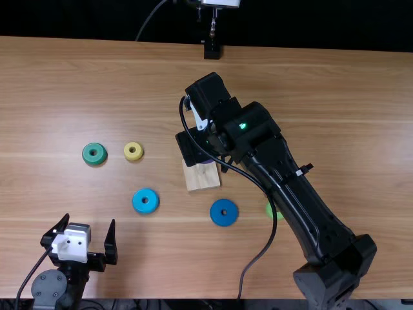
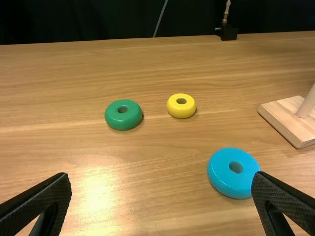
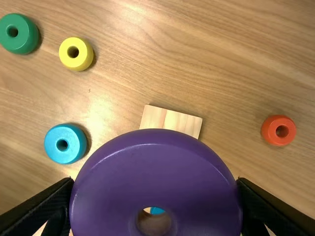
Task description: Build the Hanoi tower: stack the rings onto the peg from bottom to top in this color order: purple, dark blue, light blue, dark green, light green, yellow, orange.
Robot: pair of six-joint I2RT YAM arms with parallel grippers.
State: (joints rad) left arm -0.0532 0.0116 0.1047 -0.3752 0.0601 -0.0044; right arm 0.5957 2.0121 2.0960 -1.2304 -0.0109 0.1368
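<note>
The round, glossy purple ring (image 3: 155, 182) is clasped between the right arm's flat black fingers (image 3: 44, 206) over the flat, pale wooden base (image 1: 201, 178), whose round wooden peg (image 2: 308, 102) has no ring at its foot, so all seven seem left to seat, while the left arm's fingers (image 2: 49, 197) stand parted.

Left claw (image 1: 90, 219) gapes wide; right claw (image 1: 193, 147) (its arm (image 1: 297, 200) slanting inward) grips firmly.

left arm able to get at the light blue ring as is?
Probably yes: the left gripper is open and empty, and nothing visible stands between it and the light blue ring.
</note>
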